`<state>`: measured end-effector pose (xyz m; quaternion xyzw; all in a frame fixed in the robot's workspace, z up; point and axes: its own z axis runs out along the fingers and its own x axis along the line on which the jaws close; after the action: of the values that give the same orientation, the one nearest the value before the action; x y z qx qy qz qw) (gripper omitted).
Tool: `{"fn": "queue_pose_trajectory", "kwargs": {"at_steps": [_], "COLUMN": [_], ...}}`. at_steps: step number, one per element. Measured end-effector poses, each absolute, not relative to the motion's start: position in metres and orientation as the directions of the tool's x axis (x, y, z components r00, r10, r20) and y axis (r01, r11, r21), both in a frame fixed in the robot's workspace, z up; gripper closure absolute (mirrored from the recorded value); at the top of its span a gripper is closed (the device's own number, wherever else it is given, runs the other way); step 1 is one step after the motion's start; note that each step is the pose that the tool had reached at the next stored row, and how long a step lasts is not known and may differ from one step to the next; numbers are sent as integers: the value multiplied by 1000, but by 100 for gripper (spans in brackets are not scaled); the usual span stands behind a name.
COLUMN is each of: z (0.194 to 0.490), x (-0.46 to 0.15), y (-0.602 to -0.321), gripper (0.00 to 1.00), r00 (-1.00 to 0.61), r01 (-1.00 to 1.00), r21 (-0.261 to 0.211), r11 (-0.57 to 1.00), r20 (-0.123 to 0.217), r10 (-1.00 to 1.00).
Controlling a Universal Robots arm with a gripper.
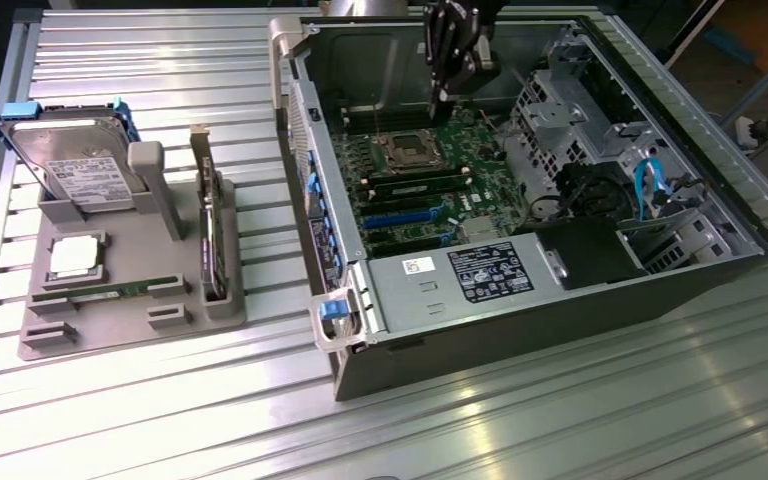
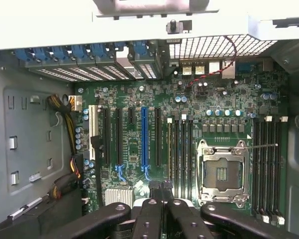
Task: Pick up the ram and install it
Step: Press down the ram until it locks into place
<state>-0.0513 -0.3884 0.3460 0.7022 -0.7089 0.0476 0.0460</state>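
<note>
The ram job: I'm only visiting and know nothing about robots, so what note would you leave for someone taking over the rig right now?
Pincer: shut, holding nothing that can be seen, hanging inside the open computer case above the motherboard.
Ram: in a memory slot beside the processor socket, inside the case.
Done: the ram has been picked up, carried over and set in a memory slot.
Left: press the ram fully down into its slot, if it isn't yet seated, and move away.
</note>
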Motion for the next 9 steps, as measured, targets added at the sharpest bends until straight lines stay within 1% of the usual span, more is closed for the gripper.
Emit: {"fn": "queue_pose_trajectory", "kwargs": {"at_steps": [9], "z": [355], "x": [-51], "y": [-388], "gripper": [89], "r00": [-10], "r01": [-1000], "r21": [-3], "r11": [9], "r20": [132], "r10": [-991]}}
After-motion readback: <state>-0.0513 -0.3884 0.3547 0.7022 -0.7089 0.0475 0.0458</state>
